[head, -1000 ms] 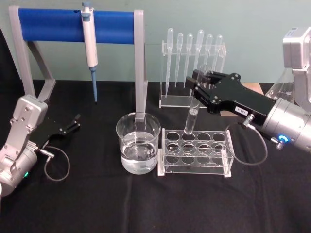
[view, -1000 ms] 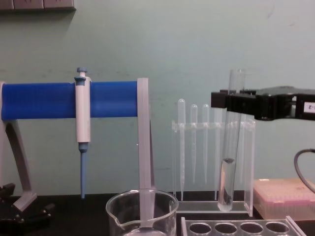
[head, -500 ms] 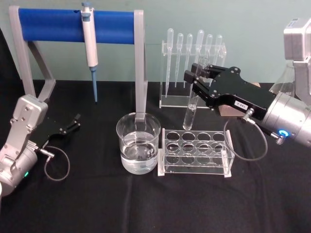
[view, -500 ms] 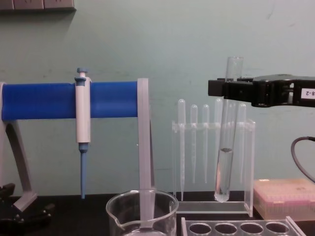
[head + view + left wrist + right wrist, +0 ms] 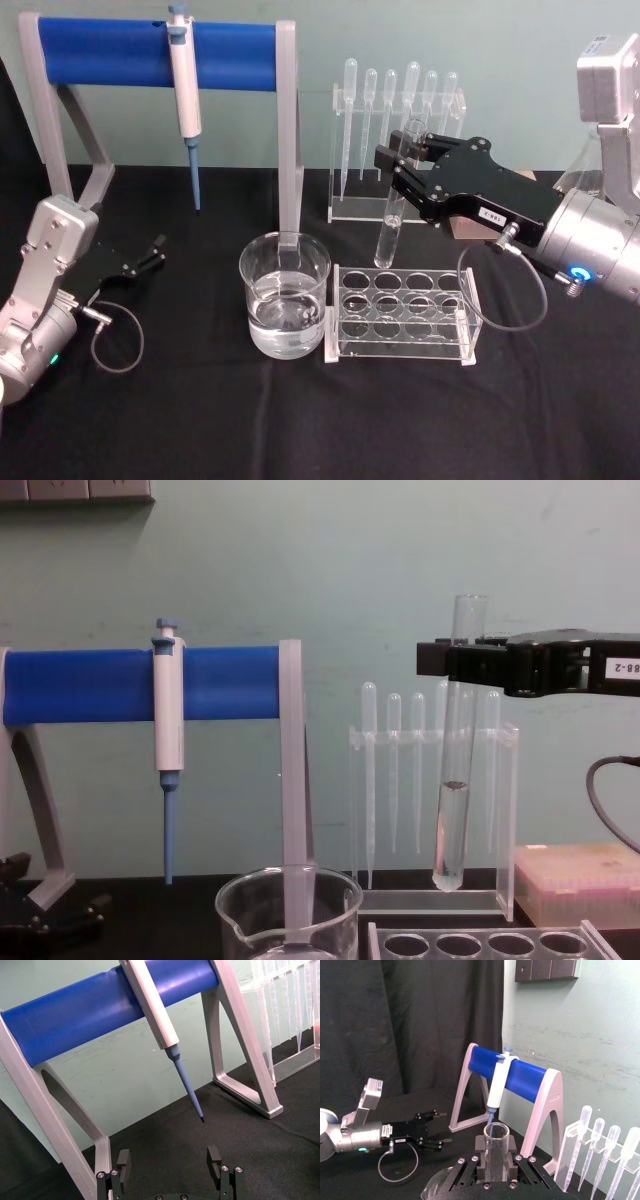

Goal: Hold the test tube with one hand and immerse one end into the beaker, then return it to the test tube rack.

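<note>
The test tube [image 5: 388, 232] hangs in the air above the back left corner of the clear rack [image 5: 470, 303]. Its rounded bottom is clear of the holes and its open rim points up, and the tube leans slightly. From the chest view its lower part seems to hold some clear liquid, though the glass makes the level hard to read [image 5: 452, 780].

The right hand [image 5: 398, 172] reaches in from the right and pinches the tube near its top, fingers closed against the glass on either side. The right wrist view looks down on the rim standing up between them [image 5: 496, 1152].

The beaker [image 5: 285, 300] stands on the black table [image 5: 200, 420] just left of the rack, holding water, with its spout towards the left.

Behind the rack is a clear stand of plastic pipettes [image 5: 400, 110]. Further left, a blue-barred frame [image 5: 150, 50] carries a hanging pipettor [image 5: 184, 90].

The left hand [image 5: 150, 255] lies low on the table at the far left, well away from the glassware, with its fingers [image 5: 215, 1157] spread apart and nothing between them.
</note>
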